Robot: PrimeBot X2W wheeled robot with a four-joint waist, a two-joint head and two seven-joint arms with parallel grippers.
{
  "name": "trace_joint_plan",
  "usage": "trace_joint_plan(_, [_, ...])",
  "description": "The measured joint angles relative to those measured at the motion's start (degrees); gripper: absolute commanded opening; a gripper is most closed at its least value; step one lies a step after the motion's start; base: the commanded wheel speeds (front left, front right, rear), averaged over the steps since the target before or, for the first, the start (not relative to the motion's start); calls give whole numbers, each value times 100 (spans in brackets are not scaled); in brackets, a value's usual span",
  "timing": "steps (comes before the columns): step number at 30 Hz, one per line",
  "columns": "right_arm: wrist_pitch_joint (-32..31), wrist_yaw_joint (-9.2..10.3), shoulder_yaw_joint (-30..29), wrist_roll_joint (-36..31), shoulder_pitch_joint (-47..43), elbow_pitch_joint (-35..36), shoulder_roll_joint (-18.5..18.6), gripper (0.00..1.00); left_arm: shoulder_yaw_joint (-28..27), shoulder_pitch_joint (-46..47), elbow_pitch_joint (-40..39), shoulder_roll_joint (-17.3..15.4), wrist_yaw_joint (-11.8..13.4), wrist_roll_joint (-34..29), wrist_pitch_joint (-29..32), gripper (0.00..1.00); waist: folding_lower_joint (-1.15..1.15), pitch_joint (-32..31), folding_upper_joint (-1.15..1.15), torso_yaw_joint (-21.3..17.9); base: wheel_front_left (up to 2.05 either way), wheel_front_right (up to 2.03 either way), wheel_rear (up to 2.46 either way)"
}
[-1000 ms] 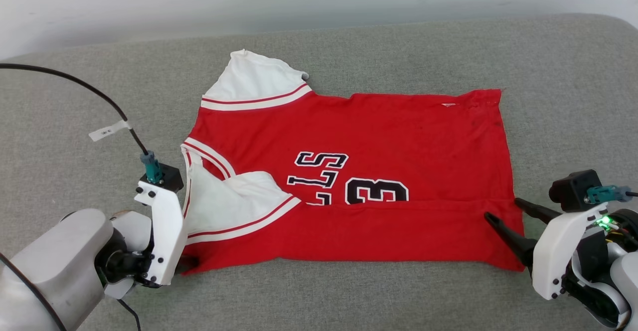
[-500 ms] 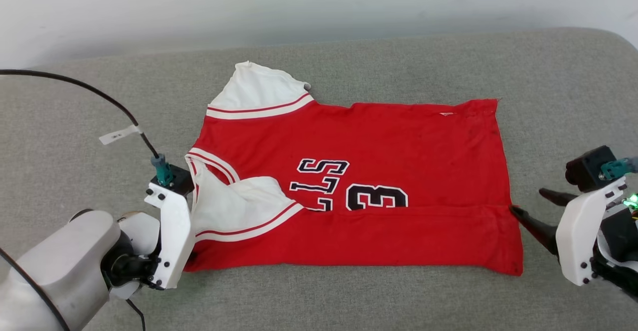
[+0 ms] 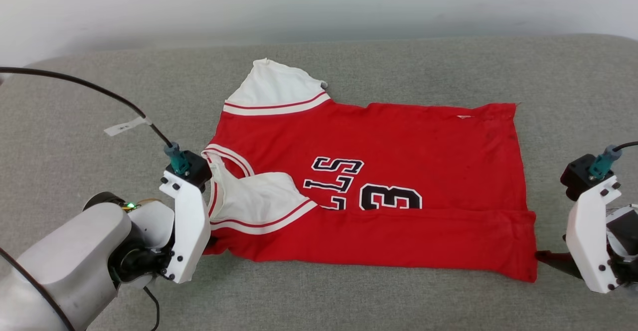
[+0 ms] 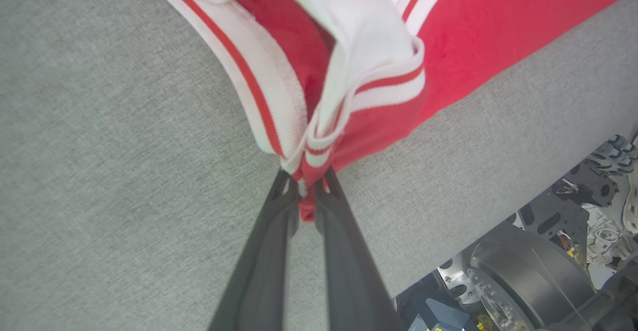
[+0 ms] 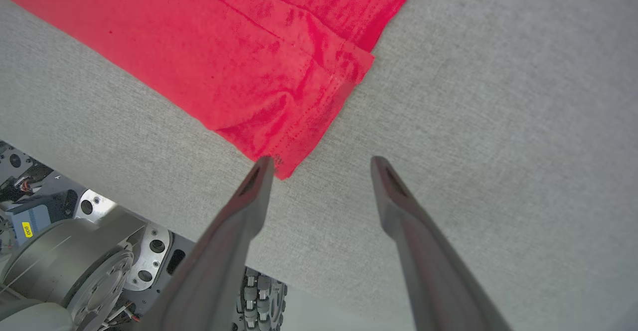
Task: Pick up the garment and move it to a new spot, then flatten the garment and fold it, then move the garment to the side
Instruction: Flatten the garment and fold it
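The garment [image 3: 379, 171], a red jersey with white sleeves and black lettering, lies spread on the grey surface with its near long edge folded over. In the left wrist view my left gripper [image 4: 305, 191] is shut on the garment's [image 4: 448, 47] bunched near-left corner, by the striped trim. In the head view that gripper [image 3: 212, 244] is mostly hidden behind its white wrist mount. My right gripper [image 5: 321, 164] is open just off the garment's [image 5: 249, 47] near-right corner, and one fingertip [image 5: 264, 164] sits at the corner's tip. In the head view the right gripper [image 3: 546, 258] sits beside that corner.
The grey upholstered surface [image 3: 99, 121] stretches wide on all sides of the jersey, with a pale wall [image 3: 319, 2] behind it. Its near edge shows in both wrist views, with my base [image 4: 523, 281] below it. A black cable [image 3: 99, 91] with a white tag arcs over the left arm.
The left gripper has shut on the near-left corner. The right gripper has drawn back off the jersey's right edge to beside the near-right corner. The camera has also shifted.
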State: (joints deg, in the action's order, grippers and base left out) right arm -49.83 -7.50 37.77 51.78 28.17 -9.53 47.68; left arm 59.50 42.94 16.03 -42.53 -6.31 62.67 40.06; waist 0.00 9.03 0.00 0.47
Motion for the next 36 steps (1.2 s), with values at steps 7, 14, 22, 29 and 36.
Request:
trace_joint_plan(7, [144,0,56,-3,1,-769,-704,100,-24,88,-148,0,29,-49,-51,0,0,221,0,98,0,0,0])
trace_joint_plan(14, [483,2,219,-63,-10,-1210,-978,100,-24,117,-155,8,27,-88,-76,0,0,393,0,164,0,0,0])
trace_joint_plan(22, [798,1,503,32,85,-1126,-866,0,-21,41,-10,24,-1,35,-178,0,0,208,0,94,0,0,0])
trace_joint_plan(29, [976,0,624,248,-52,-701,-385,0,25,-190,-87,-156,-25,163,-202,0,0,-140,0,75,0,0,0])
trace_joint_plan(36, [1048,0,653,477,-558,-126,176,0,153,-765,-490,-403,2,309,-297,0,0,-476,0,75,0,0,0])
